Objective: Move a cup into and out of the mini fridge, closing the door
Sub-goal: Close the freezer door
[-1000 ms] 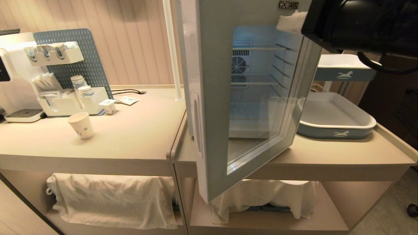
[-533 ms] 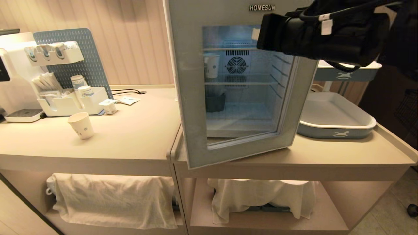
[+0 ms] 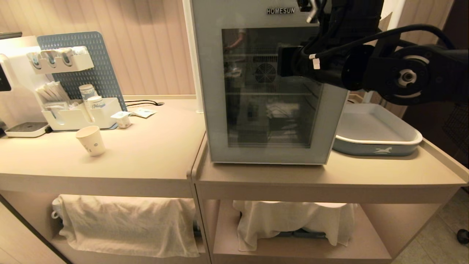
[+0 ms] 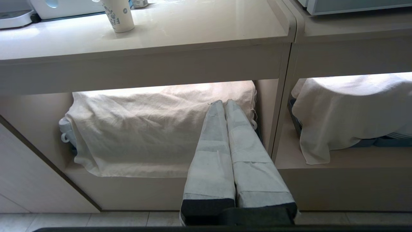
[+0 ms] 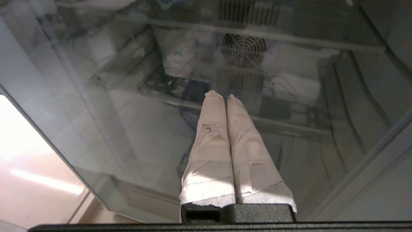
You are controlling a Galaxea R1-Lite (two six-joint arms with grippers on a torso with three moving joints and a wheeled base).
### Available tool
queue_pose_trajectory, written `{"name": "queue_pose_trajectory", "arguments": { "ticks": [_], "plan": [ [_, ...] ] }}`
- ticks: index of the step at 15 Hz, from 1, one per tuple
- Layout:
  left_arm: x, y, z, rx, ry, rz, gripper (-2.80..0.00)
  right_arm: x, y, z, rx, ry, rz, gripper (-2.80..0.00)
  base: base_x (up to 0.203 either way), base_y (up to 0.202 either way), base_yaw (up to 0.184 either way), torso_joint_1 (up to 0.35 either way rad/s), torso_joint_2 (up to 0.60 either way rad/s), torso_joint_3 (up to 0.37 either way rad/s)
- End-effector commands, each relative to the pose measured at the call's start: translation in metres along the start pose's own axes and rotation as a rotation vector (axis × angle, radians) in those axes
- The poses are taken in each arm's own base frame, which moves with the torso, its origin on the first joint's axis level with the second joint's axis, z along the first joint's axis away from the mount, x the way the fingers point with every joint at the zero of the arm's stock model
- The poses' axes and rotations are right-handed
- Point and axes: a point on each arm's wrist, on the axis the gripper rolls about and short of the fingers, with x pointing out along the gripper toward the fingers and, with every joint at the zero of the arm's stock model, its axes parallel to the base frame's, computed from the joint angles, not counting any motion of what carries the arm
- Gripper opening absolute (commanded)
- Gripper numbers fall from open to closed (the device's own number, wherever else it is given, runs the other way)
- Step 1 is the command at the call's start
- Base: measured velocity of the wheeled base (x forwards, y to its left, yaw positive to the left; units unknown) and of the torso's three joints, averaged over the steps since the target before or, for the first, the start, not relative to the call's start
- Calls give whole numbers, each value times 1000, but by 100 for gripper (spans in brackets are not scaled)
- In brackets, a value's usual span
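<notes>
Door [image 3: 263, 88] of the mini fridge [image 3: 205, 73] looks flush, the right gripper [image 5: 224, 95] with closed, empty fingers is at its glass, so a steady straight push should seal it, while the cup [image 3: 91, 140] stands far left on the counter [image 3: 146, 154].

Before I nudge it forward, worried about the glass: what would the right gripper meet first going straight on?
Likely the door's dark glass window: the right gripper, fingers shut, points at it; remaining gap unclear.

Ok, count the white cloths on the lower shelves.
2. The left cloth drapes over items on the shelf under the counter holding the cup; the right cloth hangs on the shelf below the mini fridge. Others may be hidden.
</notes>
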Motion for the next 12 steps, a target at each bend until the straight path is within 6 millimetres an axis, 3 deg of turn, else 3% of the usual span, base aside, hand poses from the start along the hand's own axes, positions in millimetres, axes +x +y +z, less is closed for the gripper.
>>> {"name": "queue_pose_trajectory", "arguments": {
  "ticks": [1,4,6,9,12],
  "plan": [
    [0,0,0,1,0,1,-280,0,-1,-3,-6,13,-2,-280,0,0,0,0,0,0],
    [0,0,0,1,0,1,-280,-7,-9,-1,-28,34,-15,-280,0,0,0,0,0,0],
    [0,0,0,1,0,1,-280,-27,-26,6,-60,50,-33,-280,0,0,0,1,18,1],
    [0,0,0,1,0,0,-280,-89,-77,-8,-169,193,-113,-280,0,0,0,0,0,0],
    [0,0,0,1,0,1,-280,-170,-138,-55,-220,381,-249,-280,0,0,0,0,0,0]
  ]
}}
